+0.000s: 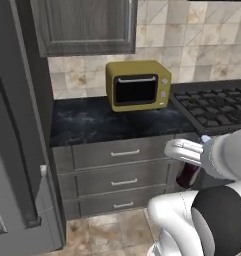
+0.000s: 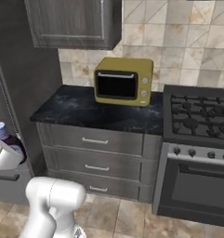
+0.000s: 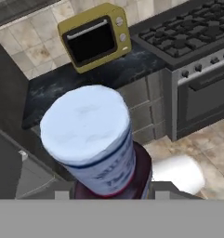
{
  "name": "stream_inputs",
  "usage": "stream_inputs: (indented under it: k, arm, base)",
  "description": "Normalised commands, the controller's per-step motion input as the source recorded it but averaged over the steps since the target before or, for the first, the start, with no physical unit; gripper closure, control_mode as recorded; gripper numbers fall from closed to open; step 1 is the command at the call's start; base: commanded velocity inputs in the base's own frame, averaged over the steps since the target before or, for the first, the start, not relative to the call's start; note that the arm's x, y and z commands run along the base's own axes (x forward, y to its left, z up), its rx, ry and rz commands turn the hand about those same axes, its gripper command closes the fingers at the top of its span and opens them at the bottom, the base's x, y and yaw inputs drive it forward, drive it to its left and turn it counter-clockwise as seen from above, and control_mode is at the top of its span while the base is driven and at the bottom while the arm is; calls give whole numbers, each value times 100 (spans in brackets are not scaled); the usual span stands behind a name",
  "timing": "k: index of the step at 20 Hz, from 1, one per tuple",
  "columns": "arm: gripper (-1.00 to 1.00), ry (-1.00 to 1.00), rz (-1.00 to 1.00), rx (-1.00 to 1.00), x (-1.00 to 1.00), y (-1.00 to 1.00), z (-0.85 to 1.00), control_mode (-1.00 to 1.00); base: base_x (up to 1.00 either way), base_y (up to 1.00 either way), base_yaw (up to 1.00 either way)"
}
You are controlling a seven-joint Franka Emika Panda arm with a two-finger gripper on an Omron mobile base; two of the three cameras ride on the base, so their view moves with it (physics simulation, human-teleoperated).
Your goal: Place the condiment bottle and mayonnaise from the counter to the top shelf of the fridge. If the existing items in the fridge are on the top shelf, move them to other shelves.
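My gripper [image 3: 113,189] is shut on the condiment bottle [image 3: 92,139], a slim dark maroon bottle whose bluish cap looms large in the hand view. In the left base view the bottle [image 1: 188,176] hangs below my white hand, in front of the grey drawers and off the counter [image 1: 117,124]. From the right base the bottle [image 2: 10,138] sits at the far left edge, near the fridge [image 2: 20,69]. The fridge [image 1: 14,150] stands tall and dark grey on the left; its inside and top shelf are hidden. The mayonnaise is out of view.
A yellow microwave [image 1: 138,85] stands at the back of the black counter [image 2: 85,109]. A black stove [image 2: 197,116] with an oven below adjoins it on the right. Grey drawers [image 1: 124,181] run under the counter, and a grey wall cabinet [image 1: 84,25] hangs above.
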Motion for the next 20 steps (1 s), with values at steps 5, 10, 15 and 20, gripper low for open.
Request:
stream_inputs:
  k: [5,10,15,20]
  arm:
    - [100,0,0,0,0,0,0,100]
    - [100,0,0,0,0,0,0,100]
    - [100,0,0,0,0,0,0,100]
    - [100,0,0,0,0,0,0,100]
  base:
    - [-100,73,5]
    - [-68,100,17]
    - [-7,100,20]
    - [34,100,6]
